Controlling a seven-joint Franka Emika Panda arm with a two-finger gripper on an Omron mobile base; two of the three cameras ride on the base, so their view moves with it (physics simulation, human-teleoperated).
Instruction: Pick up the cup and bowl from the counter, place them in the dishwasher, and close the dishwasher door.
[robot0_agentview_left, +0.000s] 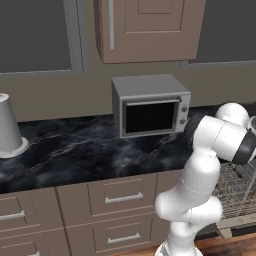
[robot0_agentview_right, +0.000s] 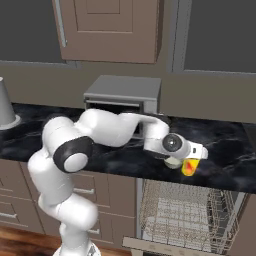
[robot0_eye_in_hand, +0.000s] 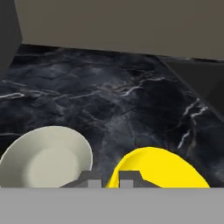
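Fingertips (robot0_eye_in_hand: 127, 176) of mine sit at the frame's bottom, gap barely visible, so I cannot tell their spread. Just above, the small yellow plastic-looking cup (robot0_eye_in_hand: 157, 169) seems light, rigid, probably slippery; I'd pinch its rim beside the shallow cream-white bowl (robot0_eye_in_hand: 46, 158).

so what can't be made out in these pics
- Claw: in the hand view its tips barely clear the bottom edge, so open or shut cannot be told; in the right base view the wrist hides it.
- Cup: cut off by the hand view's bottom edge; whether it is gripped is unclear.
- Bowl: lower rim cut off likewise.
- Dishwasher: door cut off at the right base view's bottom edge; in the left base view the arm covers most of the racks.
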